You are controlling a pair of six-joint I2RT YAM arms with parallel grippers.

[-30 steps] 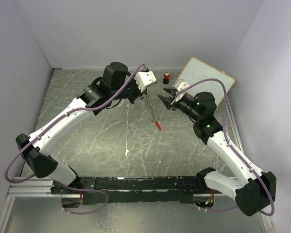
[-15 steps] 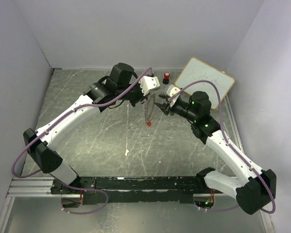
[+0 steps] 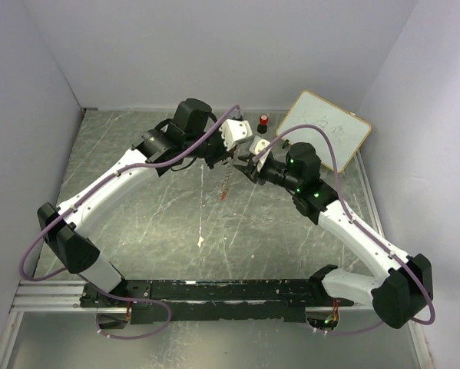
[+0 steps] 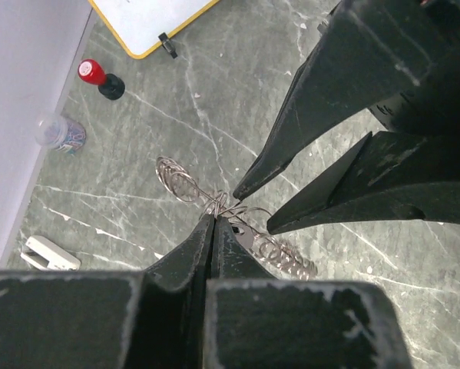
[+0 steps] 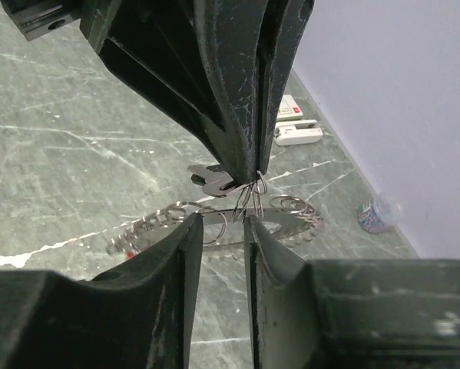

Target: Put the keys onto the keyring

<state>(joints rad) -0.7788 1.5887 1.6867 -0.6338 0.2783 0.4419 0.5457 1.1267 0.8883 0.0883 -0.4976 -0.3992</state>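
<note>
Tabletop (image 3: 137,231): grey-green marbled surface between pale walls, with both arms reaching toward its far middle.
Left arm (image 3: 122,181): runs from the near left corner up and across to the middle of the tabletop.
Left gripper (image 4: 213,223): fingers pressed together and clamped on the thin wire of the keyring, holding it up off the tabletop.
Keyring (image 4: 177,181): hangs down from the left gripper's tips. From above it shows as a thin line. In the right wrist view its toothed edge spreads out to both sides of the grip.
Red key (image 3: 223,196): at the low end of the hanging keyring, above the tabletop.
Silver key (image 5: 212,181): just beside the left gripper's tips, among small wire loops. The colour of its head cannot be told.
Right gripper (image 5: 223,224): fingers apart by a narrow gap, tips on either side of the keyring just below the left gripper's pinch. Whether they touch the wire cannot be told.
Right arm (image 3: 352,231): comes from the near right corner and bends in toward the middle.
Red-topped cylinder (image 3: 263,121): stands upright near the far wall, just beyond the two grippers.
Whiteboard (image 3: 325,131): yellow-edged, leaning against the walls at the far right, well apart from the keyring.
</note>
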